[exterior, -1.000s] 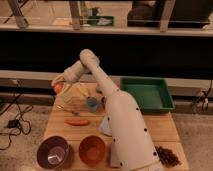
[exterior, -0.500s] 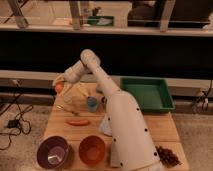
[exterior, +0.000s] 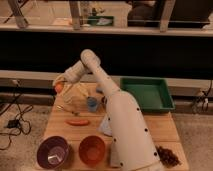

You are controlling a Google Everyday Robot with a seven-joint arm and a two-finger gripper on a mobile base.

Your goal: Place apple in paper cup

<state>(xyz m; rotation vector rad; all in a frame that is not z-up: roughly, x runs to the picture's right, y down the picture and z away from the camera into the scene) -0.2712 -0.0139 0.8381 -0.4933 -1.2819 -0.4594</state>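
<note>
The apple (exterior: pixel 59 87), small, round and orange-red, sits at the tip of my gripper (exterior: pixel 61 85) over the table's back left corner. The gripper is opening. The white arm (exterior: pixel 120 115) rises from the lower right to an elbow at the back, then bends down-left to the gripper. A pale paper cup (exterior: pixel 75 94) stands just right of the gripper and a little nearer. The apple is beside the cup, not in it.
On the wooden table (exterior: pixel 160 127) are a small blue cup (exterior: pixel 92 103), a long orange carrot-like piece (exterior: pixel 77 121), a purple bowl (exterior: pixel 52 152), an orange bowl (exterior: pixel 92 149), a green tray (exterior: pixel 146 93) at the back right and a dark snack pile (exterior: pixel 167 156) at the front right.
Hardly anything differs: the gripper by the apple has opened but stays at the table's back left, next to the paper cup.
</note>
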